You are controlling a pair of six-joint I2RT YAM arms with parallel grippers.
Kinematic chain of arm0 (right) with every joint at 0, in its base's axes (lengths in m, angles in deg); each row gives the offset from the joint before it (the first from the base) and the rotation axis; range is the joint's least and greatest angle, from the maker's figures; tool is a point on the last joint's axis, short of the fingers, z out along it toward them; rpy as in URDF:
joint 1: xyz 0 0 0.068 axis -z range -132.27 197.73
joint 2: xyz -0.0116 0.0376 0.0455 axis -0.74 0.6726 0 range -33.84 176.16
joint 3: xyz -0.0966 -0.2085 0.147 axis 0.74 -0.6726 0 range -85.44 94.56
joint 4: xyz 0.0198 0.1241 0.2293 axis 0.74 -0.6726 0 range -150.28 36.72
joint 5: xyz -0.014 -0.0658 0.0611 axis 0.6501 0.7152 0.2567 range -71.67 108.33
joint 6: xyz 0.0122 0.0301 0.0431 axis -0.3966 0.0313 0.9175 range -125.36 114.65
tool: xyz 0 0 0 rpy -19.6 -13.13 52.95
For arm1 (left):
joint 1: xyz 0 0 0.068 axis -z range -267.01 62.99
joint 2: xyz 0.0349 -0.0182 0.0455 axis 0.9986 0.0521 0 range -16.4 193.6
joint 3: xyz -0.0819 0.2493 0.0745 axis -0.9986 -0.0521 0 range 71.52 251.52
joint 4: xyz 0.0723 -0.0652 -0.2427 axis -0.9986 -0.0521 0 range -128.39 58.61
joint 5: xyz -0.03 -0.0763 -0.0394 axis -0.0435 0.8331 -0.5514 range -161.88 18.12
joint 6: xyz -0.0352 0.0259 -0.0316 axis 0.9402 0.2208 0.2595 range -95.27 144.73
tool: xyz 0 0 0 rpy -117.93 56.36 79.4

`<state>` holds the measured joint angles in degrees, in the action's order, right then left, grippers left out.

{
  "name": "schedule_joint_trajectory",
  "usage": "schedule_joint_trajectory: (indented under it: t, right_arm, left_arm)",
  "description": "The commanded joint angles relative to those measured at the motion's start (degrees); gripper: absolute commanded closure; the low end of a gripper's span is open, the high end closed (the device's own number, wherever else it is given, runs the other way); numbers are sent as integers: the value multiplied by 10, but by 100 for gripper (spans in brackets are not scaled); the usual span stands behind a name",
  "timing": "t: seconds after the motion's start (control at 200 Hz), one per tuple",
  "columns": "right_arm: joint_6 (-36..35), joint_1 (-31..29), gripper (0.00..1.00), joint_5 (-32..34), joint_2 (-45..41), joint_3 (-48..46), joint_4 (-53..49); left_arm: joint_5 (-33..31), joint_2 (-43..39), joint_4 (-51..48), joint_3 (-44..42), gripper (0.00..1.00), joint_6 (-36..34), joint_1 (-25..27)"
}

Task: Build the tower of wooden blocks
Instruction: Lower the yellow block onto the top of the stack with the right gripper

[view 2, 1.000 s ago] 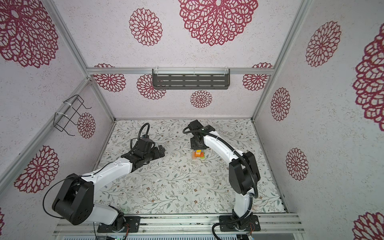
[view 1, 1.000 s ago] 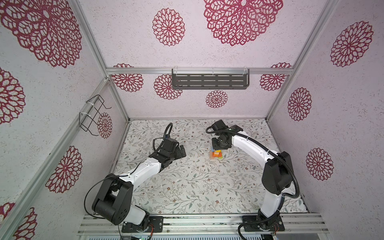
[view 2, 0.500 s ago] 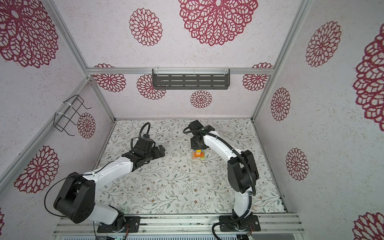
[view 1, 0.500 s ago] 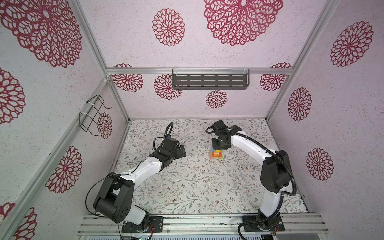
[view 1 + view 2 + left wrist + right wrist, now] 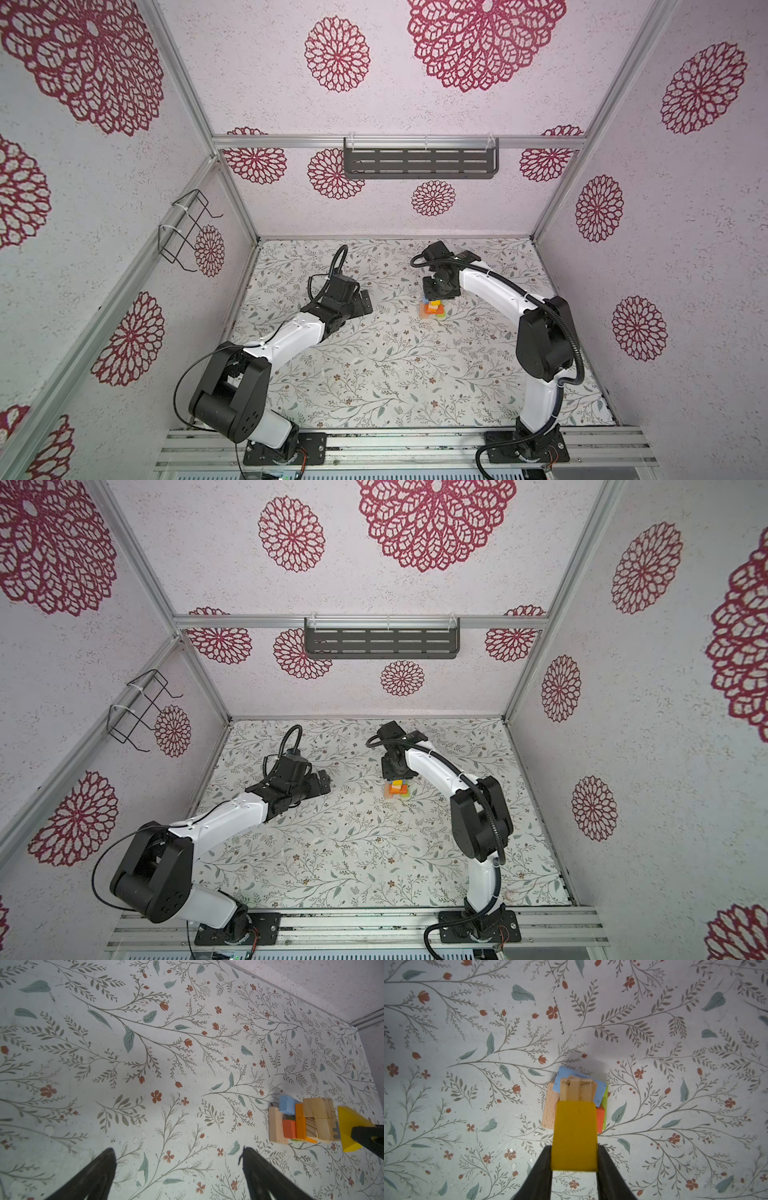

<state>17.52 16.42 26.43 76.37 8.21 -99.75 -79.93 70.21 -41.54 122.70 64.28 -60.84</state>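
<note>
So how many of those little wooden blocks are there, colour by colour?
yellow block: 1
blue block: 1
orange blocks: 2
lime block: 1, only a sliver shows
tan bar: 1
plain wood cubes: 4, though the seams are hard to read
Total: about 10

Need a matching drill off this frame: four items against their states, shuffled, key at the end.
Items
1. yellow block
2. blue block
3. left gripper
4. tan bar

States
A. open, holding nothing
B. on the table, at the base of the stack
C. clamped in the right gripper
D. mid-stack, below the plain wood blocks

Pairs: 1-C, 2-D, 3-A, 4-B
</note>
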Motion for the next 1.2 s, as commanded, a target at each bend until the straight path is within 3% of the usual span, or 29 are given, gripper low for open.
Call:
schedule_joint_trajectory:
  t: [0.0, 0.801, 1.196]
  right_arm:
    - [-8, 6, 65, -1, 1, 19, -1]
    - [-10, 10, 64, -1, 24, 44, -10]
    - [-13, 11, 51, 0, 31, 51, -10]
  left_arm:
    - [-4, 1, 8, 6, 3, -4, 2]
    - [-19, -7, 1, 0, 3, -10, 1]
    - [-18, -13, -3, -1, 3, -9, -2]
